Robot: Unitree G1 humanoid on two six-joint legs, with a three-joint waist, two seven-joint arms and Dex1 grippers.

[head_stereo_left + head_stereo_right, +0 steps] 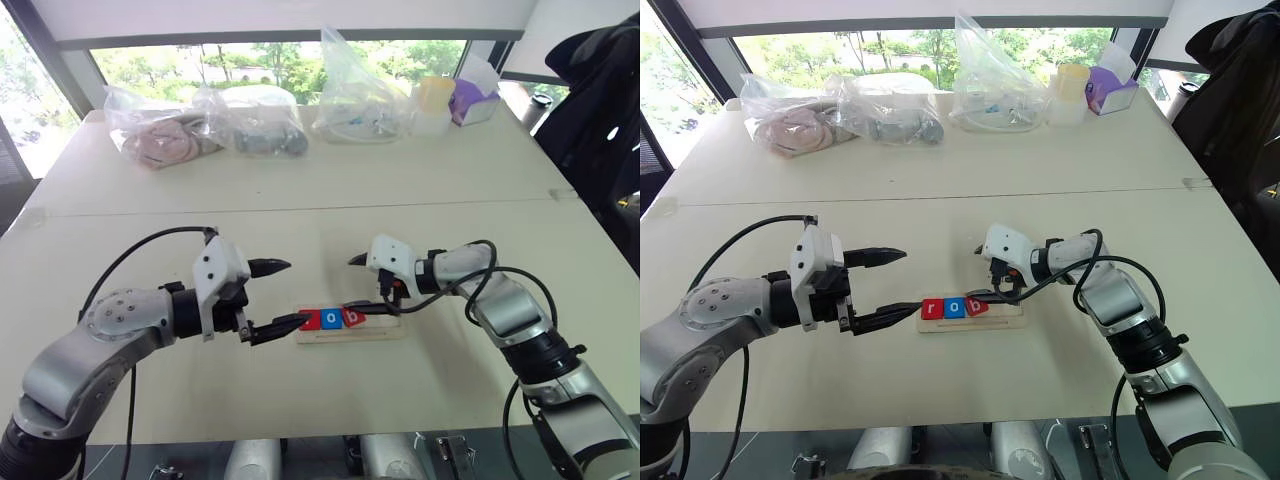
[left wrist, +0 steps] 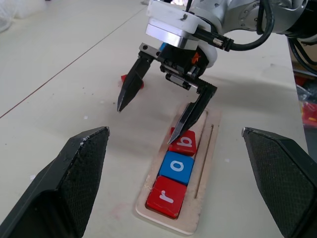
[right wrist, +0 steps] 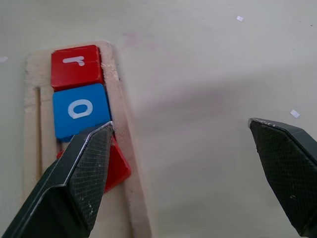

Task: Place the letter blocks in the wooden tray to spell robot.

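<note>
Red "b" block point(image 2: 183, 142) sits crooked in the wooden tray point(image 2: 207, 163), one finger of the right pincer point(image 2: 156, 121) down on it.

Three letter blocks are in the tray, which lies on the pale worktop point(image 1: 300, 200) between the two arms: red "r" block point(image 2: 165, 197) at one end, blue "o" block point(image 2: 177, 167) touching it, then the tilted "b". One more red block point(image 2: 132, 82) lies on the worktop behind the right pincer; a fifth I cannot find. Both pincers stand wide apart and hold nothing; the left pincer point(image 1: 273, 298) hovers near the tray's "r" end. The step in hand looks like squaring the "b": nudge its raised corner gently toward the "o" until it drops flat inside the rim, pressing lightly so the neighbours don't shift.
</note>
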